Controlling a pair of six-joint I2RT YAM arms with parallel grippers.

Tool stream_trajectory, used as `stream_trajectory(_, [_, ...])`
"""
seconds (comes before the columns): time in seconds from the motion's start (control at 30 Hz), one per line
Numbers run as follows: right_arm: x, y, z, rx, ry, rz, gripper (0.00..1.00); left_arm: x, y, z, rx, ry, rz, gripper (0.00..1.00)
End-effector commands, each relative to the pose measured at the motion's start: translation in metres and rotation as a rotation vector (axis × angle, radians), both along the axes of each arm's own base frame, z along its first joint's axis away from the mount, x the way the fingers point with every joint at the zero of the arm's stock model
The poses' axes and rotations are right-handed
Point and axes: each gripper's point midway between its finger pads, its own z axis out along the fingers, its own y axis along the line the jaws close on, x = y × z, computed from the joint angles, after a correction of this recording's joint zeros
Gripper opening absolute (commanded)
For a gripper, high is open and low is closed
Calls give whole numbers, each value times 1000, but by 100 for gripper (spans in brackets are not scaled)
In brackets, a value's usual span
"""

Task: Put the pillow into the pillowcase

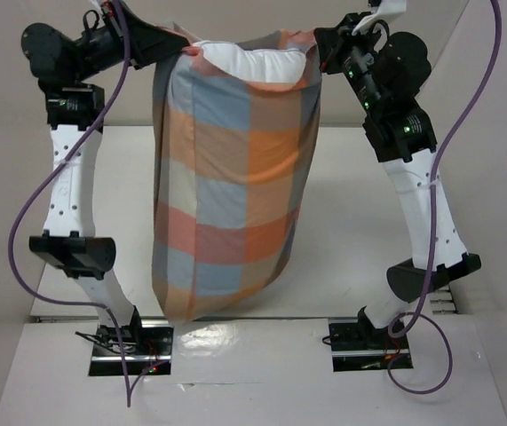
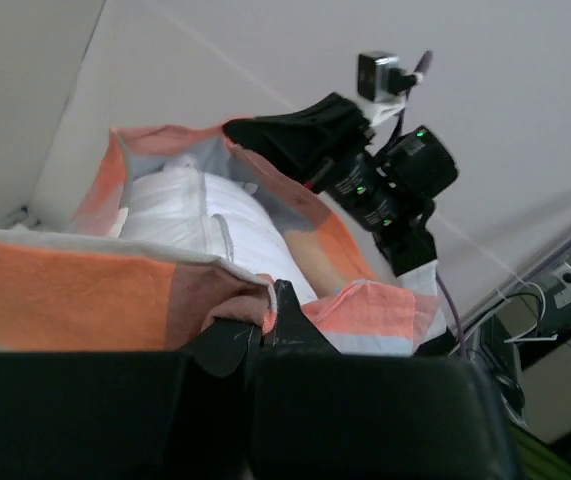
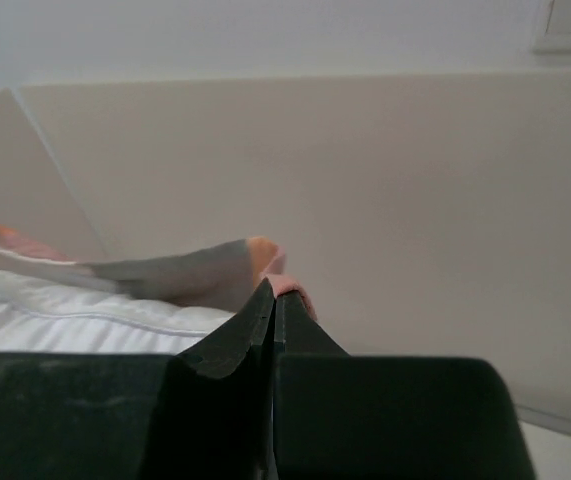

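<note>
The checked pillowcase hangs full length in the air between both arms, its open mouth up. The white pillow sits inside it, only its top showing above the rim. My left gripper is shut on the left corner of the pillowcase's mouth; in the left wrist view the gripper pinches the orange hem with the pillow behind. My right gripper is shut on the right corner; in the right wrist view the gripper nips the cloth edge beside the pillow.
The white table lies below the hanging sack, whose bottom end hangs in the air. Beige walls enclose the back and both sides. Purple cables loop beside each arm.
</note>
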Motion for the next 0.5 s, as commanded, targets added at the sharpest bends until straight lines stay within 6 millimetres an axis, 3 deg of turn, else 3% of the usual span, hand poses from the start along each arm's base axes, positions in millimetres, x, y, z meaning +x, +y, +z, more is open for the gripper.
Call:
stream_trajectory(0.0, [-89, -28, 113, 140, -336, 43, 0, -35, 4, 30, 0, -118, -53, 0])
stream_trajectory(0.03, [-119, -40, 135, 169, -411, 44, 0, -39, 22, 40, 0, -153, -1, 0])
stream_trajectory(0.13, [-141, -47, 137, 178, -450, 53, 0, -73, 50, 71, -28, -260, 102, 0])
stream_trajectory(0.17, [-163, -56, 146, 194, -494, 53, 0, -77, 65, 76, -26, -280, 168, 0])
stream_trajectory(0.2, [-152, -55, 132, 191, -453, 35, 0, -90, 65, 80, -28, -313, 213, 0])
stream_trajectory(0.27, [-141, -54, 119, 186, -414, 19, 0, -87, 62, 75, -44, -273, 241, 0])
stream_trajectory(0.3, [-122, -51, 105, 189, -359, 3, 0, -75, 62, 62, -40, -251, 259, 0])
stream_trajectory(0.37, [-72, -33, 52, 143, -204, -9, 0, -55, 50, 36, -49, -158, 208, 0])
stream_trajectory(0.4, [-55, -29, 35, 132, -158, -27, 0, -33, 50, 13, -54, -80, 197, 0])
stream_trajectory(0.43, [-36, -24, 7, 108, -90, -39, 0, -30, 47, 5, -48, -69, 179, 0])
stream_trajectory(0.47, [-21, -19, -9, 96, -53, -50, 0, -11, 46, -10, -37, -30, 165, 0])
